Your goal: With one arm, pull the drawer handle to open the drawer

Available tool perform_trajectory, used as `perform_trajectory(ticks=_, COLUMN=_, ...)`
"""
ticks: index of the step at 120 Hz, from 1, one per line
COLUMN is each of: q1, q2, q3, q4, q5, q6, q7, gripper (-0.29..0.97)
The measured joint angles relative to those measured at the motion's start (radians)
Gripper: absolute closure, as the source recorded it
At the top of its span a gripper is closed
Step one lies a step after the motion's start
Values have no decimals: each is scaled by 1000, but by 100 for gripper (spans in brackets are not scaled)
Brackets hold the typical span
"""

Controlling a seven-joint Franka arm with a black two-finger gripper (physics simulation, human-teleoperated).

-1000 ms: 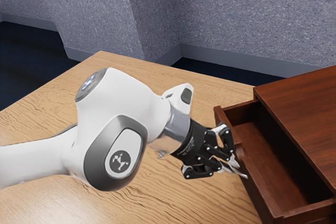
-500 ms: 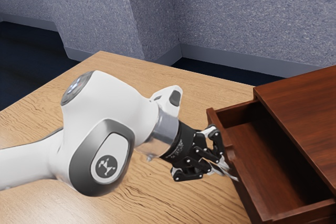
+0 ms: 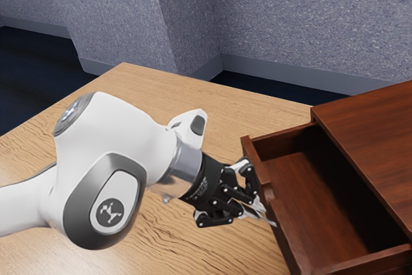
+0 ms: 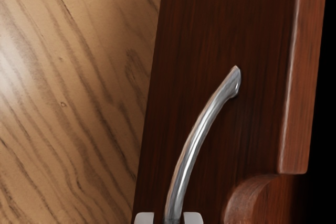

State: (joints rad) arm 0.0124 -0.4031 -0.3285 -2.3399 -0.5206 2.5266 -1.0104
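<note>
End effector (image 3: 260, 201) clamped on handle (image 4: 201, 136), frt of drawer (image 3: 257, 167); drawer open.

Exterior view: we see the arm (image 3: 96, 159) cut off at the exterior view's left edge and the cabinet (image 3: 373, 127) at its right and lower edges; the gripper (image 3: 256, 203) hides most of the handle (image 3: 270, 219). Wrist view: the handle's lower end leaves the frame.
</note>
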Motion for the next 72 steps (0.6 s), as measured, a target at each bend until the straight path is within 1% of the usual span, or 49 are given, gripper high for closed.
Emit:
perform_trajectory(ticks=16, q1=0, q2=-41, q3=17, q4=-8, q5=0, q6=-17, q7=0, gripper=71)
perform_trajectory(ticks=26, q1=-1, q2=-95, q3=56, q4=-7, q5=0, q6=-42, q7=1, gripper=69)
perform_trajectory(ticks=33, q1=-2, q2=-144, q3=94, q4=-1, q5=1, q6=-76, q7=1, gripper=66)
perform_trajectory(ticks=38, q1=-2, q2=-164, q3=121, q4=8, q5=8, q6=-114, q7=1, gripper=60)
perform_trajectory(ticks=42, q1=-2, q2=-173, q3=142, q4=15, q5=30, q6=-150, q7=1, gripper=53)
perform_trajectory(ticks=46, q1=-2, q2=-181, q3=172, q4=41, q5=68, q6=-203, q7=1, gripper=46)
perform_trajectory(ticks=54, q1=-2, q2=-186, q3=224, q4=134, q5=136, q6=-350, q7=1, gripper=34)
perform_trajectory(ticks=63, q1=-2, q2=-185, q3=239, q4=219, q5=210, q6=-524, q7=1, gripper=24)
perform_trajectory(ticks=72, q1=-1, q2=-182, q3=246, q4=257, q5=295, q6=-668, q7=1, gripper=17)
